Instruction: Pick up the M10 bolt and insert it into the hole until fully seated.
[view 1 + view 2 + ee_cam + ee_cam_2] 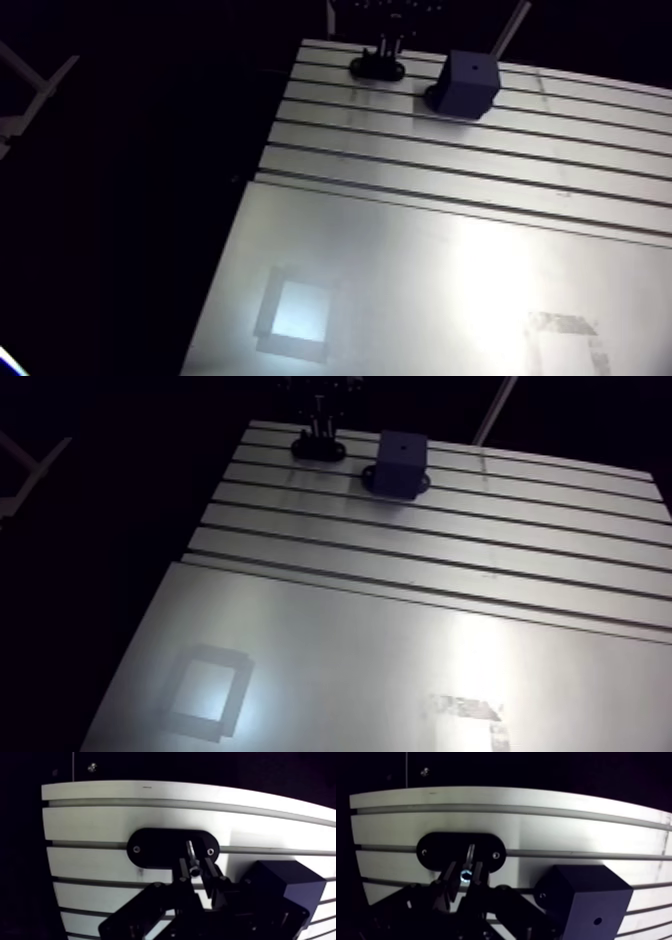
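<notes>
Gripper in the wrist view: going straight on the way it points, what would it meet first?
The black oval plate, probably. The gripper is shut on the bolt, whose shaft points down at that plate; whether its tip already touches is unclear.

The counter [420, 240] is aluminium. Its far part carries long parallel slots [400, 140], and its near part is a smooth sheet that catches a bright glare. On the sheet lies a square outline of dark tape [266, 315], with the metal inside it shining. Well apart from it is a second, paler tape mark [562, 323] (only partly in the arm view, its shape unclear). A white bar [511, 28] slants up from behind the counter's far edge. Off the counter's side, in the dark, stands a white angled frame [35, 95].
</notes>
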Robot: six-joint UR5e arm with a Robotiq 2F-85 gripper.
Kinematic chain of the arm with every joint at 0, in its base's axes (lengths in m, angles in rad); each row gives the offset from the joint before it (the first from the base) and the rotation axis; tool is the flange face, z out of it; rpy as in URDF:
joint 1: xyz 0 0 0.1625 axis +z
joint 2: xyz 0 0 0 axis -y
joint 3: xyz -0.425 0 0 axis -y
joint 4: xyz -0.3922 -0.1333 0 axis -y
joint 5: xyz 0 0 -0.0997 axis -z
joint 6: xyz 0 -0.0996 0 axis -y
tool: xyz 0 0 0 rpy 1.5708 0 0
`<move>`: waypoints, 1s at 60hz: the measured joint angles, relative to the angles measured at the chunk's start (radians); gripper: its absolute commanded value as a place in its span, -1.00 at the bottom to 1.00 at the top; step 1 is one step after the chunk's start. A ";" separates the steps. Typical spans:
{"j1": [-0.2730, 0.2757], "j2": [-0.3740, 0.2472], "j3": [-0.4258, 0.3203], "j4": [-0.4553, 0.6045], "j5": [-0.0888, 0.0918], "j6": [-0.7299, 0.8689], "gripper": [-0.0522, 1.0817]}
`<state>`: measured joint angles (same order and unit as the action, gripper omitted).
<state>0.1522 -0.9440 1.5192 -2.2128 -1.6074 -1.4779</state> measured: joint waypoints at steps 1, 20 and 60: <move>0.000 0.000 0.000 0.000 0.000 0.000 0.40; -0.001 -0.001 -0.001 0.000 0.001 0.000 0.49; -0.008 -0.082 -0.023 0.017 0.002 -0.013 0.66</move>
<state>0.1446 -1.0261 1.4966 -2.1961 -1.6054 -1.4906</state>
